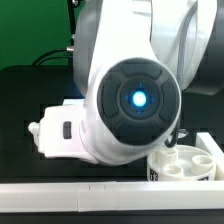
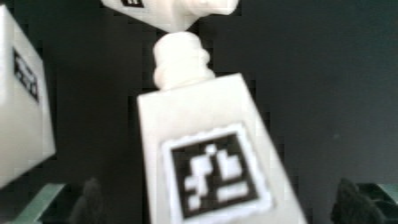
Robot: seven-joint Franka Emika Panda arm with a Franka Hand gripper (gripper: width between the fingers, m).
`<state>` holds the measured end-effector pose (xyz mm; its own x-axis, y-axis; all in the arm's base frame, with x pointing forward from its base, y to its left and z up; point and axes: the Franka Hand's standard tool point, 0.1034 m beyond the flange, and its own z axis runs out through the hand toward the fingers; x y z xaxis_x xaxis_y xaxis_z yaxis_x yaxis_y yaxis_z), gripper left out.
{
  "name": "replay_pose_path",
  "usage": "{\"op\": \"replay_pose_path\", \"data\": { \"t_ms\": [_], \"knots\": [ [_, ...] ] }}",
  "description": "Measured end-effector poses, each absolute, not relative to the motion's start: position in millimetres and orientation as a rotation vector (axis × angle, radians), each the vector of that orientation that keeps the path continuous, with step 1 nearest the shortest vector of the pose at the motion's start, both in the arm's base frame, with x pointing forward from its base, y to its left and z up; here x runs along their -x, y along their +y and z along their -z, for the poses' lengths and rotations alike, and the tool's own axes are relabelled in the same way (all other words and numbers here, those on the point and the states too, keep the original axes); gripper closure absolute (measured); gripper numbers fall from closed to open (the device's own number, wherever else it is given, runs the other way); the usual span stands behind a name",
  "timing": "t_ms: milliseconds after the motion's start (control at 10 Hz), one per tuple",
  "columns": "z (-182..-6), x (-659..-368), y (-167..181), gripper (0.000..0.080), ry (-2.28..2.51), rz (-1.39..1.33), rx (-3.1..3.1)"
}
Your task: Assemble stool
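Note:
In the wrist view a white stool leg [image 2: 199, 130] lies on the black table, with a black-and-white tag on its flat face and its narrow threaded end pointing away from me. My gripper [image 2: 210, 205] is open. Its dark fingertips [image 2: 57, 202] stand on either side of the leg's wide end with gaps, not touching it. In the exterior view the round white seat [image 1: 192, 160] lies at the lower right with its holes up. The arm's bulk hides the leg and the fingers there.
A second tagged white leg [image 2: 18, 95] lies close beside the first. Another white part [image 2: 178, 8] lies just beyond the leg's narrow end. A white rail [image 1: 90, 192] runs along the table's front edge in the exterior view. The white hand body [image 1: 58, 135] shows left of the arm.

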<state>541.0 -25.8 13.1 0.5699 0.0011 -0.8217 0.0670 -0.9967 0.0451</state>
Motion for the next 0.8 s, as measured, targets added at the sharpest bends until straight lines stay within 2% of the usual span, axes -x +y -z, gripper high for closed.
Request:
{"op": "replay_pose_path", "data": {
  "t_ms": [100, 200, 300, 400, 500, 700, 800],
  "knots": [
    [-13.1, -541.8, -26.3, 0.0245, 0.059, 1.419, -2.723],
    [-12.9, -541.4, -26.4, 0.0430, 0.059, 1.420, -2.722],
    [-13.3, -541.3, -26.3, 0.0430, 0.059, 1.422, -2.722],
    [-14.2, -542.5, -26.1, 0.0465, 0.063, 1.417, -2.725],
    [-24.9, -546.2, -24.2, 0.0465, 0.073, 1.413, -2.731],
    [-61.1, -555.9, -17.7, 0.0465, 0.084, 1.388, -2.749],
    [-77.0, -570.9, -12.7, 0.0465, 0.092, 1.275, -2.798]
  ]
}}
